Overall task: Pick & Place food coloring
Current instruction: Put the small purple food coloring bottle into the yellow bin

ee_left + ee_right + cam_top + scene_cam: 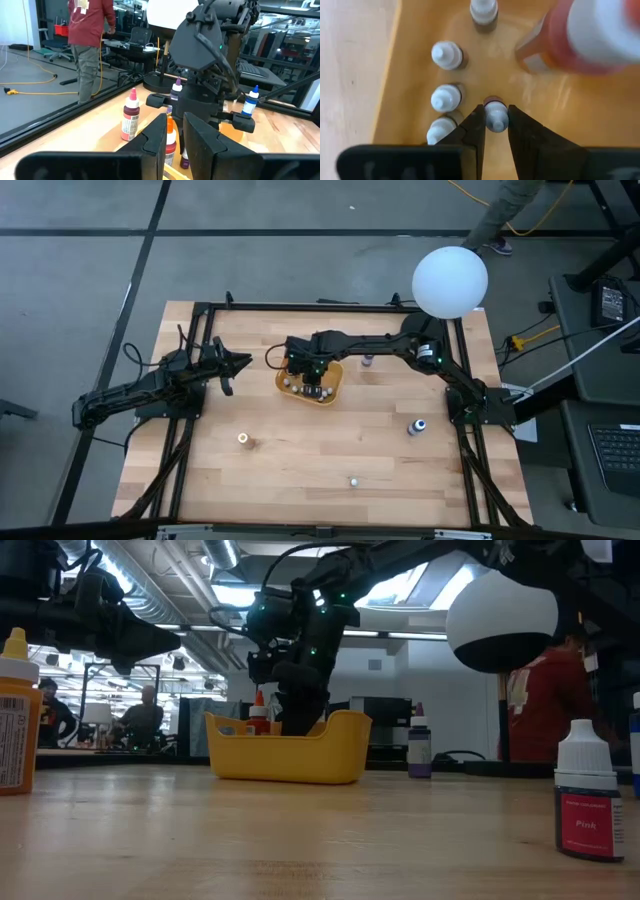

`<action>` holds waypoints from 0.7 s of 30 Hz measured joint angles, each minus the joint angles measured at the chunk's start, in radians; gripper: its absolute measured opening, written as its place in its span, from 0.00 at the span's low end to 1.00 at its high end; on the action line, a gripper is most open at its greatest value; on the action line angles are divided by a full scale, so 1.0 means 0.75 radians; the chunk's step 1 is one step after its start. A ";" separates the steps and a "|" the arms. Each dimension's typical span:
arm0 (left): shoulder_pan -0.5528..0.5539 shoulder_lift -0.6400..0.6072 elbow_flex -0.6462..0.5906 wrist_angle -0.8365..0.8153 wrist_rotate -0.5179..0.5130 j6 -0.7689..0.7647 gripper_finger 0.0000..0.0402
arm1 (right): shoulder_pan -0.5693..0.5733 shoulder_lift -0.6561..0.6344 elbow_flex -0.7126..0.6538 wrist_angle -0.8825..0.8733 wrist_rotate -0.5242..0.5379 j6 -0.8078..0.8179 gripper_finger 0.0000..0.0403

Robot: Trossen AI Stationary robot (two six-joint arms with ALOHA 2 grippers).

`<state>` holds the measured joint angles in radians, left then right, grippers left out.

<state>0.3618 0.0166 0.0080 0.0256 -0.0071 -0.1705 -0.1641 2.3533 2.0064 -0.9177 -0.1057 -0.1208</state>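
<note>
The orange tray (333,385) stands mid-table, a little toward the far edge, with several tiny white-capped food coloring bottles (445,97) upright inside, next to a bigger orange-red bottle (580,35). My right gripper (495,122) reaches down into the tray (290,755) and is shut on one small bottle (495,115). My left gripper (235,363) hovers level to the left of the tray, its fingers (155,137) a narrow gap apart and holding nothing. Other small bottles stand on the table outside the tray (417,426), (368,361), (243,438). My right gripper pinches the white cap (495,111) of one small bottle between its two fingers, one on each side. The fingers come from above, pointing steeply down into the tray. The bottle stays upright below them; whether its base rests on the tray floor I cannot tell.
A white ball-shaped lamp (450,280) hangs over the far right corner. Loose bottles: a pink-labelled one (588,800) near the front right, a purple one (419,748) right of the tray, an orange one (15,720) at the left, a blue-capped one at the right. A person (90,40) stands beyond the table.
</note>
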 joint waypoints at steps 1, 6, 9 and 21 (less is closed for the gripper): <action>0.000 0.000 0.000 0.000 0.000 0.000 0.15 | 0.001 0.004 0.000 -0.003 0.000 0.011 0.18; 0.000 0.000 0.000 0.000 0.000 0.000 0.14 | 0.007 0.009 0.000 0.004 -0.001 0.015 0.18; 0.000 0.000 0.000 0.000 0.000 0.000 0.15 | 0.006 0.009 0.000 0.004 -0.001 0.019 0.20; 0.000 0.000 0.000 0.000 0.000 0.000 0.14 | 0.008 0.009 0.000 -0.002 -0.058 0.049 0.20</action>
<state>0.3618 0.0166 0.0082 0.0257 -0.0071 -0.1703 -0.1581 2.3604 2.0064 -0.9195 -0.1493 -0.0837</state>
